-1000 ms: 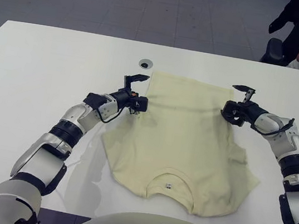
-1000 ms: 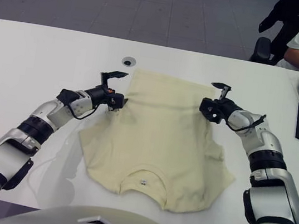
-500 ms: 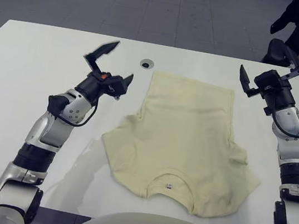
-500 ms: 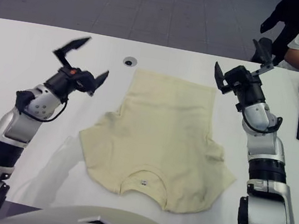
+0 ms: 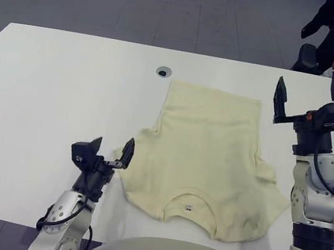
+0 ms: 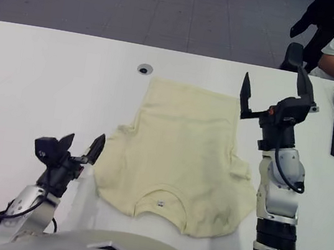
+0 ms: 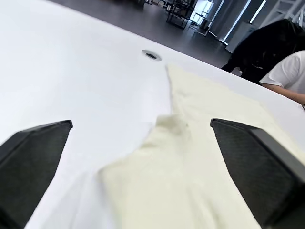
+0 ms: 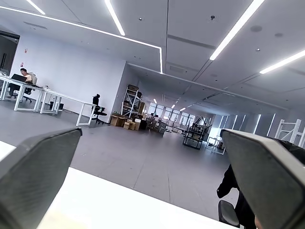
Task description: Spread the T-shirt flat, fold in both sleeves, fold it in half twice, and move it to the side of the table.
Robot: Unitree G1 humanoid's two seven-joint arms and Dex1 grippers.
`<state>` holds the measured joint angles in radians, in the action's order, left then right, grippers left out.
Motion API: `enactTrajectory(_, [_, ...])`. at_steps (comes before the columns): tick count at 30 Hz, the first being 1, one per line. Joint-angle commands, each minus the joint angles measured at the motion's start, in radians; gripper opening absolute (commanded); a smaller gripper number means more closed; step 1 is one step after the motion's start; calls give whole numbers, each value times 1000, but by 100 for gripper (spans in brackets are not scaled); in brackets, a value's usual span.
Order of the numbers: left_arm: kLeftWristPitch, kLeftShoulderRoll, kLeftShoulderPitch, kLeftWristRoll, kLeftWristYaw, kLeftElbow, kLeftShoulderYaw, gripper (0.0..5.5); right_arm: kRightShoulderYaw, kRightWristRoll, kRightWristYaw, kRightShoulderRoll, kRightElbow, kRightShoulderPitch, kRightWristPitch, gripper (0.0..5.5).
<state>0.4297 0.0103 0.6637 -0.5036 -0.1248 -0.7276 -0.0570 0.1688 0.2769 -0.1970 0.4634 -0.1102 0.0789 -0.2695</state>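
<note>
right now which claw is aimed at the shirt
The left claw: it sits low over the table, open toward the shirt's sleeve, while the right claw points up into the room.

Bright, even light from ceiling strips point(image 8: 237, 28) overhead. White table point(image 5: 47, 82) almost washed out, mild glare. Shadows soft, faint along near T-shirt point(image 5: 207, 150) edge.

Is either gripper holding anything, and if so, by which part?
Nothing is held. The left gripper and the right gripper are both open with nothing between their fingers; the T-shirt lies on the table.
</note>
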Motion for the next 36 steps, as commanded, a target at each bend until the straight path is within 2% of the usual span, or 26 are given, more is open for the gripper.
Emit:
enactTrajectory(1, [85, -20, 54, -113, 22, 34, -21, 512, 12, -3, -10, -23, -44, -7, 42, 540])
enactTrajectory(9, [197, -62, -32, -234, 89, 209, -16, 351, 13, -38, -29, -46, -59, -1, 59, 540])
enactTrajectory(27, [73, -65, -38, -98, 124, 285, -24, 23, 19, -81, -69, -75, -28, 0, 24, 540])
enactTrajectory(29, [62, -66, -44, -92, 122, 284, -25, 1, 16, -88, -70, -80, -21, 2, 20, 540])
enactTrajectory(36, [8, -79, -48, -94, 98, 263, -34, 1, 12, -103, -74, -90, -9, 6, 21, 540])
